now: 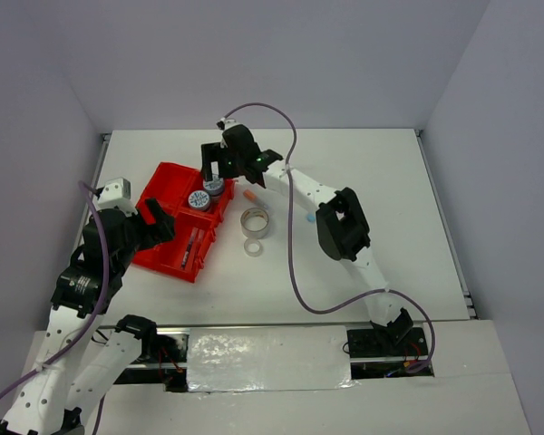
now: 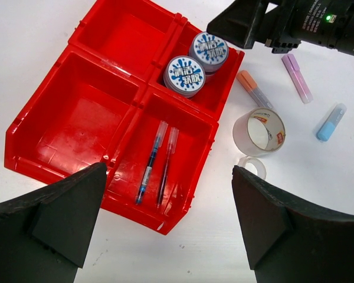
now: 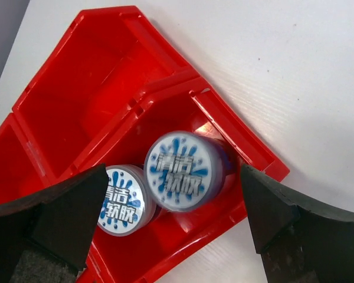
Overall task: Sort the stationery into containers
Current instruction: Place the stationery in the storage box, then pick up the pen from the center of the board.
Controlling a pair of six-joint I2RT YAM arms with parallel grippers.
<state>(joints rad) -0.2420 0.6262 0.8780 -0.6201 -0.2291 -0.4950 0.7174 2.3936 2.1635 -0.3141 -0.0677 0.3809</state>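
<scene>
The red tray (image 1: 168,181) lies at the table's left. Its far right compartment holds two blue-white tubs (image 1: 199,200) (image 1: 214,186). My right gripper (image 1: 217,170) hovers open just above them; in its wrist view one tub (image 3: 186,170) lies tilted between the spread jaws (image 3: 174,177), apart from both, beside the other tub (image 3: 123,200). A blue pen (image 2: 150,162) and a dark pen (image 2: 167,165) lie in the near right compartment. My left gripper (image 2: 170,177) hangs open and empty over the tray's near edge (image 1: 160,221).
On the table right of the tray (image 2: 76,112) lie a large grey tape ring (image 2: 258,131), a small ring (image 2: 252,166), an orange stick (image 2: 253,89), a pink stick (image 2: 298,78) and a light-blue stick (image 2: 331,122). The two left compartments are empty.
</scene>
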